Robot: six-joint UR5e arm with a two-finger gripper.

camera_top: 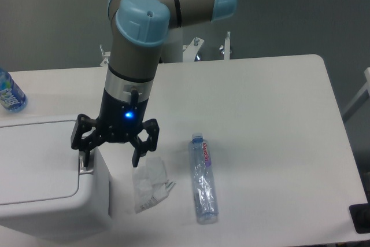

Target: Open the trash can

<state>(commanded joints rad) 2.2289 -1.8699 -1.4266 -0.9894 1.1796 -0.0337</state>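
Observation:
The trash can [40,172] is a large white boxy bin at the lower left, its flat lid panel lying shut. A small grey latch button [85,169] sits on its right top edge. My gripper [110,157] hangs open above that edge. Its left finger [84,155] stands right over the latch, touching or just above it; I cannot tell which. The right finger [137,153] hangs beside the bin over the table. Nothing is held between the fingers.
A crumpled clear plastic wrapper [150,184] lies just right of the bin. A clear empty bottle [203,179] lies lengthwise further right. A blue-labelled bottle [10,92] stands at the far left edge. The white table [266,114] ends at the right and front.

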